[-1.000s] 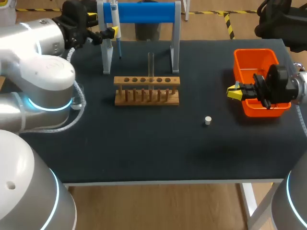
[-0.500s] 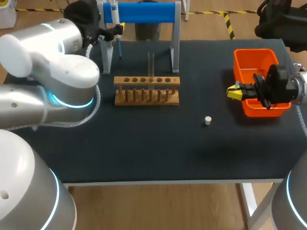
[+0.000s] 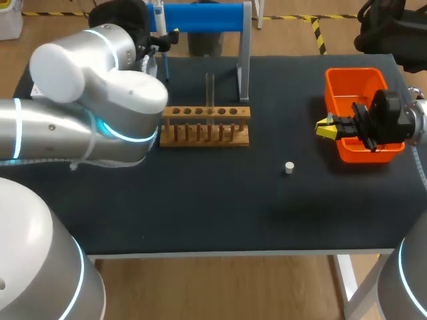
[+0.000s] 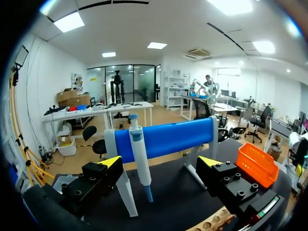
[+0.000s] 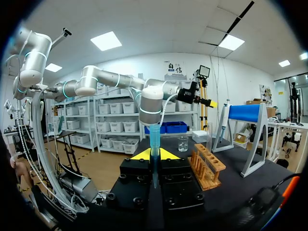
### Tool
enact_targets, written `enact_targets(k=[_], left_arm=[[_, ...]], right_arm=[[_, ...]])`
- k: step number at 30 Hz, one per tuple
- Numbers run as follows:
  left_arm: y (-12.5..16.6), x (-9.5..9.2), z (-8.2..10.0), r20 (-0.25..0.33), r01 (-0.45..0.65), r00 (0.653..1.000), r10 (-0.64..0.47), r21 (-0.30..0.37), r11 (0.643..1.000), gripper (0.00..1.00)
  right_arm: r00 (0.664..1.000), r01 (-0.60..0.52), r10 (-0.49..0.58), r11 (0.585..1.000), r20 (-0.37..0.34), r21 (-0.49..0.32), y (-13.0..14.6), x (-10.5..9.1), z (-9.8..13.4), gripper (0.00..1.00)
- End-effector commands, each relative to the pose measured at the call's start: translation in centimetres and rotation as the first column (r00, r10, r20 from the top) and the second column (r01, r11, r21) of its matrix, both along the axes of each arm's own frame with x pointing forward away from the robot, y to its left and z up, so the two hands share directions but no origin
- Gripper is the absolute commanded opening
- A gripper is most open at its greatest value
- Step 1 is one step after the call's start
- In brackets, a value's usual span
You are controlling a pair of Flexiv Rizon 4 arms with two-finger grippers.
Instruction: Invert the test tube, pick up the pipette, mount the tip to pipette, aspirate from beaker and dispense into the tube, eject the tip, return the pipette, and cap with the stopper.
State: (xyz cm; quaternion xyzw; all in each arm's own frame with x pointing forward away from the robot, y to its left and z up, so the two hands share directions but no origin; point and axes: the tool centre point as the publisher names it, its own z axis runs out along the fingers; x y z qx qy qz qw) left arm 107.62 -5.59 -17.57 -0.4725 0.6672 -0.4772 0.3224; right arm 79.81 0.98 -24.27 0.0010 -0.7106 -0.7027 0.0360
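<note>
Left hand (image 4: 160,162) spread, white pipette (image 4: 138,156) ahead between its fingers; right hand (image 5: 153,154) pinches blue conical tip (image 5: 154,137). Matte black surface (image 3: 200,207); wooden rack (image 3: 204,125) toward twelve o'clock.

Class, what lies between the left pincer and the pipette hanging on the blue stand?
Nothing: in the left wrist view the stretch between the open left pincer and the pipette on the blue stand is bare.

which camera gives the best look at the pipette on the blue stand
The left wrist view: the pipette hangs whole on the blue stand, just ahead of the open left hand. The head view shows it partly hidden by the left arm; the right wrist view shows it small and far.
</note>
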Motion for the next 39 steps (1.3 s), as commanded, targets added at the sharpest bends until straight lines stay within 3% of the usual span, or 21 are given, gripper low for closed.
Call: enact_targets(k=[1, 24, 29, 39], left_arm=[[-0.9, 1.1, 0.1, 0.015, -0.239, 0.971, 0.239, 0.073, 0.968, 1.00], [-0.8, 3.3, -1.0, 0.007, -0.326, 0.945, 0.326, 0.016, 0.945, 1.00], [-0.5, 3.8, -1.4, 0.001, -0.320, 0.948, 0.320, 0.009, 0.948, 0.85], [-0.1, 4.4, -2.2, -0.004, -0.281, 0.960, 0.281, -0.012, 0.960, 0.80]], right_arm=[[1.000, 0.001, -0.001, 1.000, 0.001, -0.001, -0.1, -0.1, 0.0, 0.00], [1.000, 0.001, -0.001, 1.000, 0.001, -0.001, -0.1, -0.1, 0.0, 0.00], [1.000, 0.001, -0.001, 1.000, 0.001, -0.001, -0.1, -0.1, 0.0, 0.00], [1.000, 0.001, -0.001, 1.000, 0.001, -0.001, -0.1, -0.1, 0.0, 0.00]])
